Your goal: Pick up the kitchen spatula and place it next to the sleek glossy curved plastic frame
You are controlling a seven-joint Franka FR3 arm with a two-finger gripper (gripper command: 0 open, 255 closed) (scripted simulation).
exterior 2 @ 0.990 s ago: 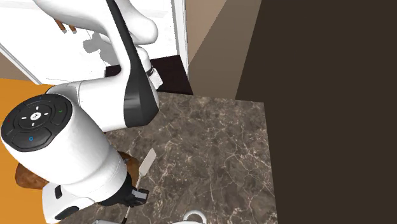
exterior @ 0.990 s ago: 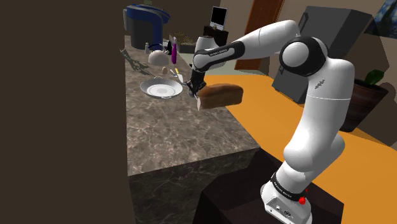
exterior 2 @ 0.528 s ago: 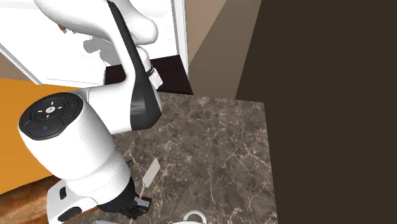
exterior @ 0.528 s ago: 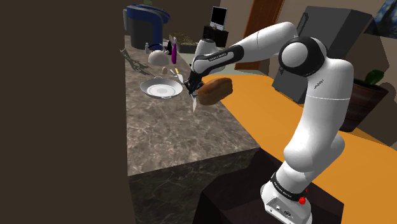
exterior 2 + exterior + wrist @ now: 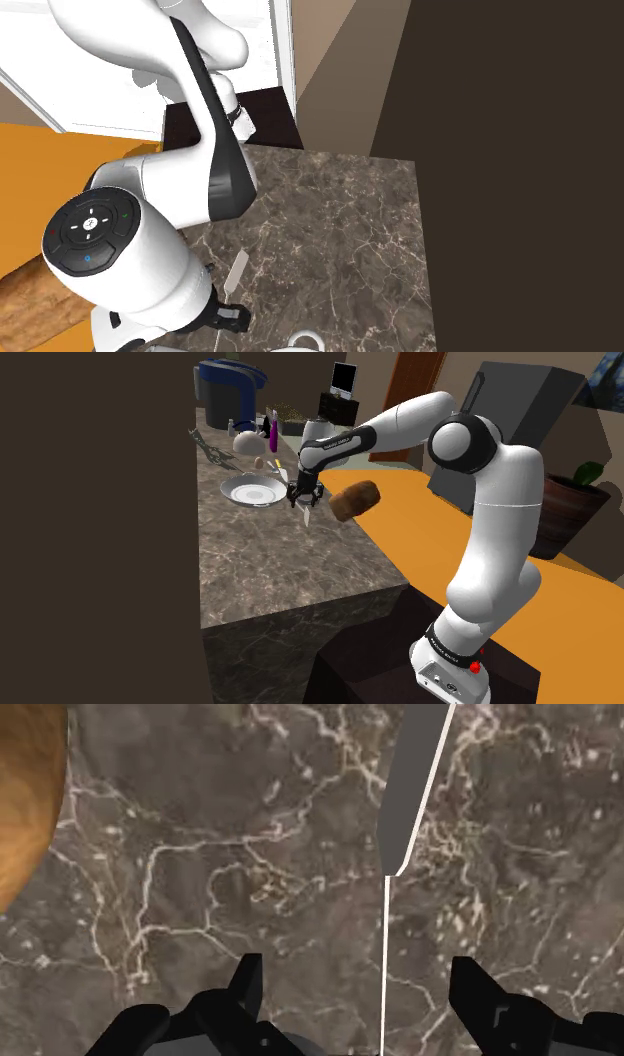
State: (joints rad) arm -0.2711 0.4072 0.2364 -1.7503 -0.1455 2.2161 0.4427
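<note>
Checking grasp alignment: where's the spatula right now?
Shoulder view, centre: the spatula shows right under the gripper over the marbled counter, between the white plate at left and the brown loaf at right.

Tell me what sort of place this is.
Probably a home kitchen: a long, dark, marble-veined counter, a white plate on it, and a spatula.

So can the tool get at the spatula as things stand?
Probably yes. The spatula has its thin handle running between the open fingers of the tool, touching neither. The brown loaf lies off to the side, so nothing looks to block it.
</note>
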